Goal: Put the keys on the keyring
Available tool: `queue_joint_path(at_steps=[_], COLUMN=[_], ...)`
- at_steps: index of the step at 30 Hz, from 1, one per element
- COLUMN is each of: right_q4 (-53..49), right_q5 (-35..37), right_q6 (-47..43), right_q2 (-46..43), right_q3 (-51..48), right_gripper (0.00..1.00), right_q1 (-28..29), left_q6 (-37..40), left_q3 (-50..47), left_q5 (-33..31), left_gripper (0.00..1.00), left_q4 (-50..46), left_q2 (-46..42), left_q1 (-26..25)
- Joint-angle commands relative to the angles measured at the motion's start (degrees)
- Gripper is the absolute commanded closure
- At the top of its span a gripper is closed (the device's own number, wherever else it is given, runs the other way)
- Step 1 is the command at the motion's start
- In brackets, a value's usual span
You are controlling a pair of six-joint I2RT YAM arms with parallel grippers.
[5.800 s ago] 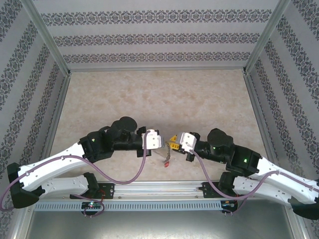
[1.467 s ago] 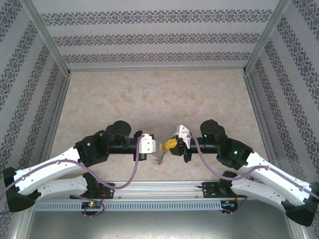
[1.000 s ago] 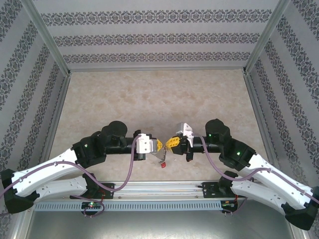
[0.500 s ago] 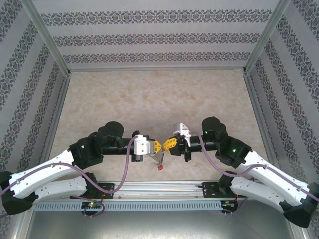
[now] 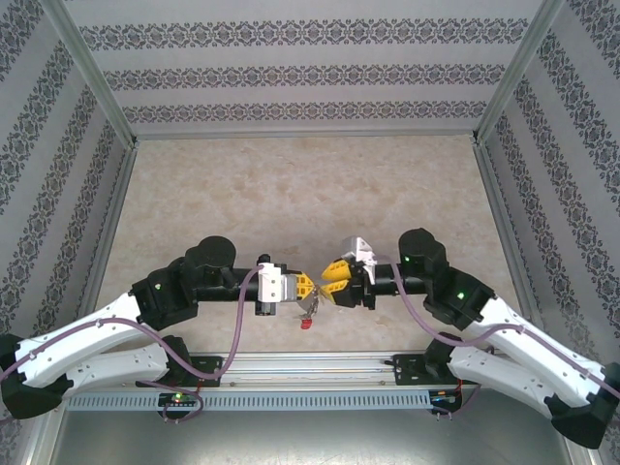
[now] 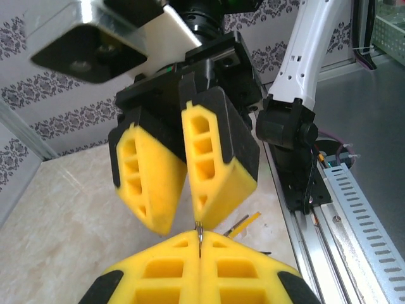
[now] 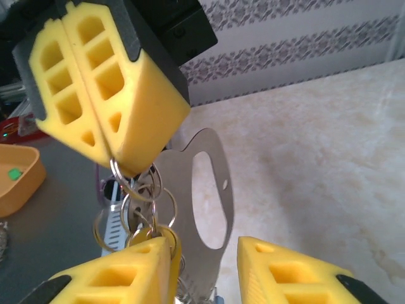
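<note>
At centre front: left claw [image 5: 306, 285] pinches keyring [image 7: 182, 161], flat grey oval loop, small rings; right claw [image 5: 327, 284] parted.

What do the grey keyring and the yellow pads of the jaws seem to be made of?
The keyring: apparently metal; flat, grey, dull sheen, clean cut-out slot. The yellow pads: probably plastic or foam; matte, with open rectangular cells; hardness unclear.
</note>
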Motion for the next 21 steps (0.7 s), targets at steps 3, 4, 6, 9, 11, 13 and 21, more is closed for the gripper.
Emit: queue_joint_path(at_steps=[3,4,6,9,11,13,21], right_q4=[4.29,4.66,5.24,5.82,6.4,7.81,10.23], right_q5=[2.84,2.86,2.84,4.02,4.06,2.9,3.72], right_q6=[-2.23,-2.88,-4.66,-7.21,-8.29,-8.64,-9.55], right_q2=[-6.56,-7.17,-7.75,-6.76,-5.76,-4.97,-3.91], right_q3=[-2.48,-2.62,-2.54,-2.12,-2.01,-2.25,-2.8], right_gripper=[0.64,0.64,0.63,0.62,0.62,0.63,0.74], right_q1=[0.9,1.65,3.86,7.05,8.17,8.65,8.87], left_q6=[-1.81,-2.11,-2.5,-3.39,-3.92,-4.34,-4.68], left_q3=[1.8,1.91,1.92,1.85,2.03,2.34,3.02], left_q5=[4.0,4.51,5.32,7.15,8.27,8.91,10.52], left_gripper=[1.0,1.0,1.0,1.0,1.0,1.0,1.0], left_q4=[3.96,3.93,3.92,4.27,4.57,4.67,4.83], left_q2=[-0.9,-0.91,-0.91,-0.95,-0.8,-0.58,1.12], left_q1=[-0.12,-0.12,-0.04,0.24,0.26,0.23,0.32])
